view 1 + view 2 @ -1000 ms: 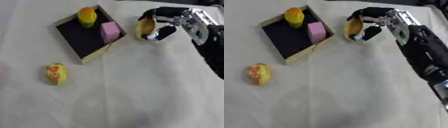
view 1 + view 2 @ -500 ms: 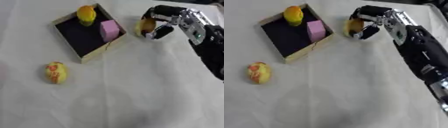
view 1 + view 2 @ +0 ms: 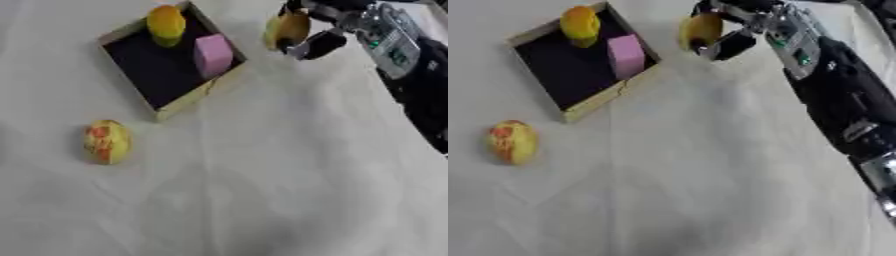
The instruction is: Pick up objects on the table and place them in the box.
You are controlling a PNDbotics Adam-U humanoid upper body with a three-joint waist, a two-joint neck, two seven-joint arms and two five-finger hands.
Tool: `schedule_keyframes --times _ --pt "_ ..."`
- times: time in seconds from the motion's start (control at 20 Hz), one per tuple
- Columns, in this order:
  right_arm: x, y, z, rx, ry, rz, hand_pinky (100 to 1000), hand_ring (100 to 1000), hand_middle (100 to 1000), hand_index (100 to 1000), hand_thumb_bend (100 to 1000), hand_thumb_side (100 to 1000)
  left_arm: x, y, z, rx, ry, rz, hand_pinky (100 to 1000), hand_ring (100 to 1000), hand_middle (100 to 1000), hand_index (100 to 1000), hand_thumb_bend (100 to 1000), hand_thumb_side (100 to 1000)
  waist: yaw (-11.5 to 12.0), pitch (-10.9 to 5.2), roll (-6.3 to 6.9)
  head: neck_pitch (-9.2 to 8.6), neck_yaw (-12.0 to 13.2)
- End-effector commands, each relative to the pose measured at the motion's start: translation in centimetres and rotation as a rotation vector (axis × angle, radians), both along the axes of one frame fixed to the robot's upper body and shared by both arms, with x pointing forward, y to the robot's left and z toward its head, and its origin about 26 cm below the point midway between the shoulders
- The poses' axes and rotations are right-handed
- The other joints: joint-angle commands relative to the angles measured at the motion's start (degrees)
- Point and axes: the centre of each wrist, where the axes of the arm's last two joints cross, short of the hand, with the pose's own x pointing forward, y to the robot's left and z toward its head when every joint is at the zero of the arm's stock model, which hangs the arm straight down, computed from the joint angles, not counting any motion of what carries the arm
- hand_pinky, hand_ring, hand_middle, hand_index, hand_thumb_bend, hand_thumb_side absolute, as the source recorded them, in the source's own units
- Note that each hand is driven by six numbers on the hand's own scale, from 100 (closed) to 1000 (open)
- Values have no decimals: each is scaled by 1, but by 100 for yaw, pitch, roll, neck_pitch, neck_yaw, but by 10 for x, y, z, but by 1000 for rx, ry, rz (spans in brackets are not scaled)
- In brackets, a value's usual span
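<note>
- A white cloth (image 3: 262, 190), softly creased, covers the whole table; a little of the room beyond it shows at the top right.
- The box (image 3: 133, 36), a shallow tray with pale rim and dark floor, sits askew near the far left.
- Inside it, a yellow-orange object (image 3: 166, 24) stands at the far corner and a pink block (image 3: 213, 54) rests against the right wall.
- The right hand (image 3: 730, 30) reaches in from the upper right, fingers curled around a yellow object (image 3: 701, 30), just beside the box's right corner.
- A yellow fruit with red patches (image 3: 107, 141) lies on the cloth, near the box's closest corner.
- The left hand is out of sight.
</note>
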Motion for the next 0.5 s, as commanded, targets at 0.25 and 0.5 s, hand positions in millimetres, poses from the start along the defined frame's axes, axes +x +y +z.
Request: schedule_keyframes --times 0.25,0.5 --pt "-14 26 36 45 -26 32 858 713 421 567 100 338 -2 1 6 12 -11 -7 724 677 644 811 100 564 3 -344 94 76 -29" --pt "-13 68 45 28 8 135 860 710 421 568 100 297 -2 0 7 12 -13 -17 724 679 645 811 100 564 37 -395 82 126 -66"
